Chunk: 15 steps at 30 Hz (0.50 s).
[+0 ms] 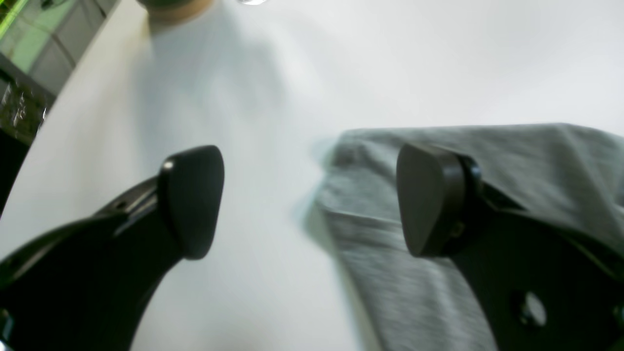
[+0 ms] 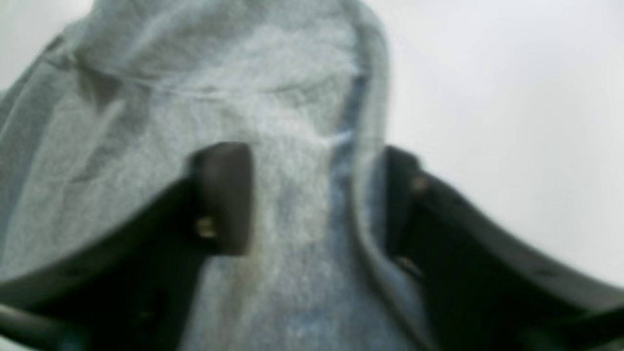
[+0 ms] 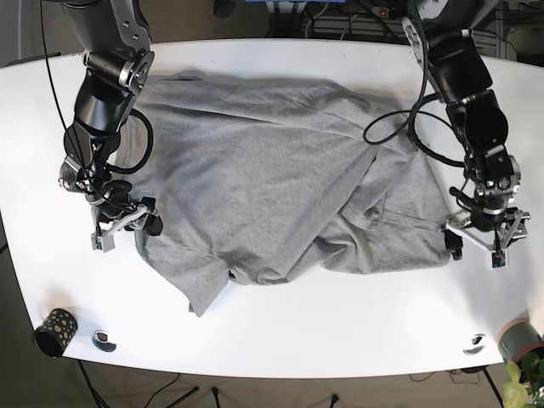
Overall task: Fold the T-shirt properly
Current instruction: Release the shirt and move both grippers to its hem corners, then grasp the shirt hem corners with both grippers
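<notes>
The grey shirt (image 3: 272, 187) lies spread but rumpled across the middle of the white counter (image 3: 280, 331), with one side bunched and doubled over toward the base view's right. Each arm has gone to an opposite side edge, which looks like the setup for taking two points of the cloth at once so it can be pulled flat or carried over in a fold. The left tool (image 1: 312, 200) is spread wide; one pad (image 1: 429, 200) sits over the shirt's edge and the other over bare counter, so the hem falls between them, not yet gripped. The right tool (image 2: 317, 200) is also spread, low on the fabric, with a raised ridge of cloth running up between its pads, seemingly not yet pinched, though the blur leaves that unsure. A dotted cup (image 3: 54, 331) stands near the counter's front corner, well clear of the work.
</notes>
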Each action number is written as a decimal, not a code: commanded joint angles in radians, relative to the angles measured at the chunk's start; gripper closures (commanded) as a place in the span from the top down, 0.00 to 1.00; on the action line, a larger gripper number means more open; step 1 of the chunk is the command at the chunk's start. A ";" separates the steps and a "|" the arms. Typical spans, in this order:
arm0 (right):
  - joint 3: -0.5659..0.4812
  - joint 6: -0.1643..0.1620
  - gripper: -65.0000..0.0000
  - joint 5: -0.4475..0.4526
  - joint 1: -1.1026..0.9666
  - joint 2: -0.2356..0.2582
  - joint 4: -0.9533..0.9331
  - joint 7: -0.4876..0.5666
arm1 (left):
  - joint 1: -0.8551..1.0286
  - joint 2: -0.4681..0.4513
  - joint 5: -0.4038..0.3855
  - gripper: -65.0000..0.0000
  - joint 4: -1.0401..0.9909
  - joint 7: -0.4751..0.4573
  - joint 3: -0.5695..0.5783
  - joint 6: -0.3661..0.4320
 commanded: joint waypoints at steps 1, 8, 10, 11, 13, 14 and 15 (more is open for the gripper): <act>-0.002 0.001 0.36 -0.015 0.011 0.003 0.002 -0.037 | -0.080 -0.010 -0.008 0.81 -0.059 -0.003 0.001 0.000; -0.002 0.004 0.04 -0.018 0.027 0.002 0.002 -0.037 | -0.244 -0.059 -0.008 0.81 -0.372 -0.004 0.006 -0.008; -0.002 0.004 0.04 -0.016 0.027 0.002 0.002 -0.037 | -0.280 -0.059 -0.008 0.81 -0.438 -0.004 0.006 -0.039; -0.002 0.004 0.04 -0.016 0.027 0.002 0.002 -0.037 | -0.298 -0.060 -0.008 0.81 -0.475 -0.004 0.006 -0.063; -0.002 0.004 0.04 -0.015 0.027 0.002 0.002 -0.037 | -0.319 -0.079 -0.008 0.81 -0.527 -0.004 0.006 -0.099; -0.002 0.004 0.04 -0.015 0.027 0.002 0.002 -0.037 | -0.326 -0.083 -0.008 0.81 -0.551 -0.006 0.006 -0.109; -0.002 0.004 0.03 -0.015 0.027 0.002 0.002 -0.037 | -0.338 -0.083 -0.006 0.81 -0.580 -0.007 0.011 -0.120</act>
